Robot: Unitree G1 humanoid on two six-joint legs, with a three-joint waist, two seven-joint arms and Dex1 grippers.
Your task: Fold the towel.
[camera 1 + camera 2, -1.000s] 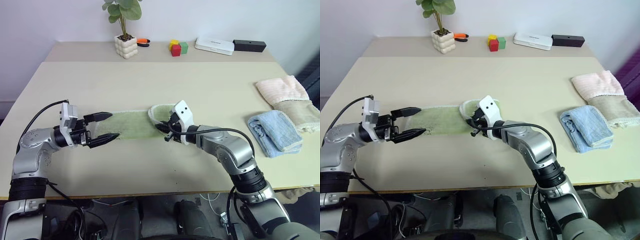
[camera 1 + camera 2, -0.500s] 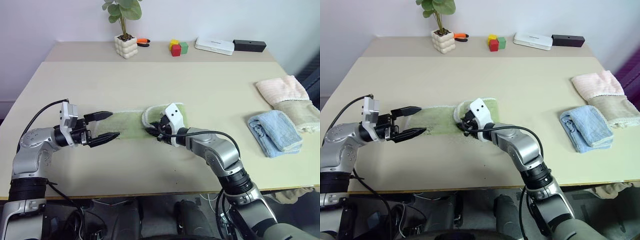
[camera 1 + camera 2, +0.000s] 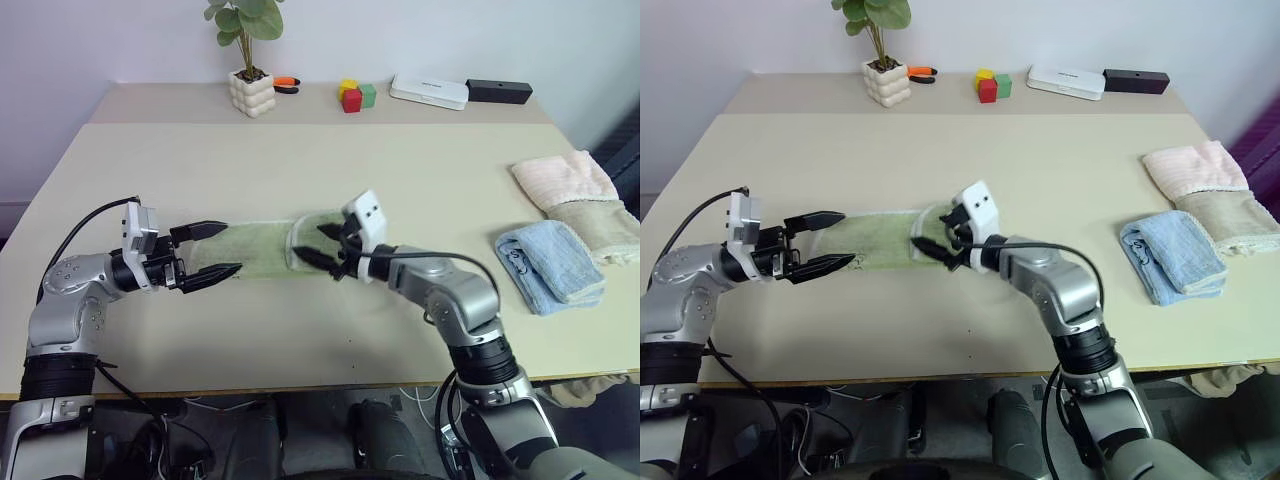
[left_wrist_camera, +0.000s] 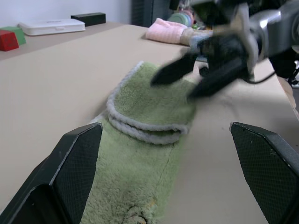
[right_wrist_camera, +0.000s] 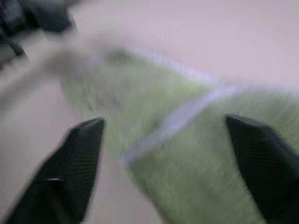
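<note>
The green towel [image 3: 262, 248] lies on the bench [image 3: 300, 160], its right end folded over. My right end effector [image 3: 322, 246] hovers released above that fold; my left end effector [image 3: 210, 250] gapes empty over the other end.

Beige table [image 3: 300, 160], plain white wall [image 3: 120, 40] behind, even light
</note>
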